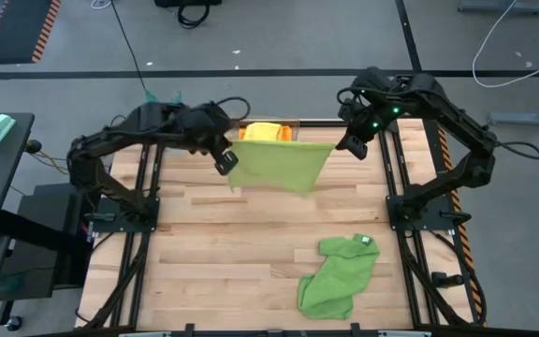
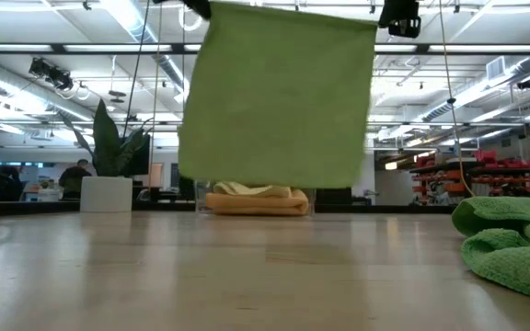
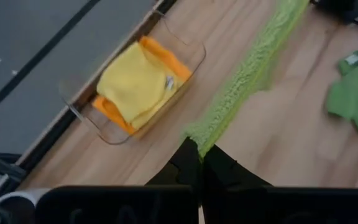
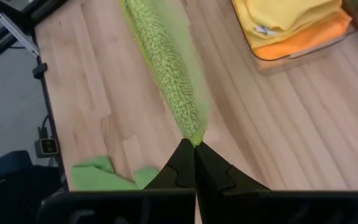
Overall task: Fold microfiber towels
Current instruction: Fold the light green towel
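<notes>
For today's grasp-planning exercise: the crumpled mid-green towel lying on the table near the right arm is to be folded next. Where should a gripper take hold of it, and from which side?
Probably the corner carrying the small white tag on the mid-green towel. It lies on top at the heap's far end, exposed, so come straight down from above. The rest is bunched, with its edges hidden. Both the left gripper and right gripper are shut on the lime green towel.

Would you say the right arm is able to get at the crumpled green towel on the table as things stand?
Probably not yet: the right gripper is shut on a corner of the lime towel, stretched in the air with the left gripper. The green towel itself lies uncovered.
</notes>
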`<state>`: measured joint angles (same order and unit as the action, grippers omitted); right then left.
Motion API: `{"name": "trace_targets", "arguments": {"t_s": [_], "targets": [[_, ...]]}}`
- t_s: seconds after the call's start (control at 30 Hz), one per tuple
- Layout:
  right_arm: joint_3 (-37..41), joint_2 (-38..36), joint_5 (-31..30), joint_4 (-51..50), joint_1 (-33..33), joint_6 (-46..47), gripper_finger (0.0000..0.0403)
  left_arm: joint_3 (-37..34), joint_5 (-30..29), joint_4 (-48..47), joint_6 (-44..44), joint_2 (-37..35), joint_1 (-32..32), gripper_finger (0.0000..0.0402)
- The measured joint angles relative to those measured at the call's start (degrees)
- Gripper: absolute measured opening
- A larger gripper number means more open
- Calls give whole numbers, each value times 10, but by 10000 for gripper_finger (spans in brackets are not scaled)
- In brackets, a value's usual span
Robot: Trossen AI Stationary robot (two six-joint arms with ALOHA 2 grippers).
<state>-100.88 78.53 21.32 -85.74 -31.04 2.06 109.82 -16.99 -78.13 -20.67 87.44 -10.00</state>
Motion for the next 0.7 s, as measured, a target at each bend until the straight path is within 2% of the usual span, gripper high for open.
{"name": "trace_targets", "arguments": {"t_s": [0.17,0.27,0.33,0.43,0.7], "targets": [[0,1,17,-2,1,11,0,81,53,-105,43,59,-4,3],[2,4,15,-21,5,11,0,96,95,-118,95,90,-1,3],[2,5,12,-32,5,7,0,110,102,-122,115,109,0,3],[2,5,13,-46,4,-8,0,105,122,-120,151,118,-1,3],[2,3,13,-46,17,-8,0,106,125,-122,225,120,22,3]]}}
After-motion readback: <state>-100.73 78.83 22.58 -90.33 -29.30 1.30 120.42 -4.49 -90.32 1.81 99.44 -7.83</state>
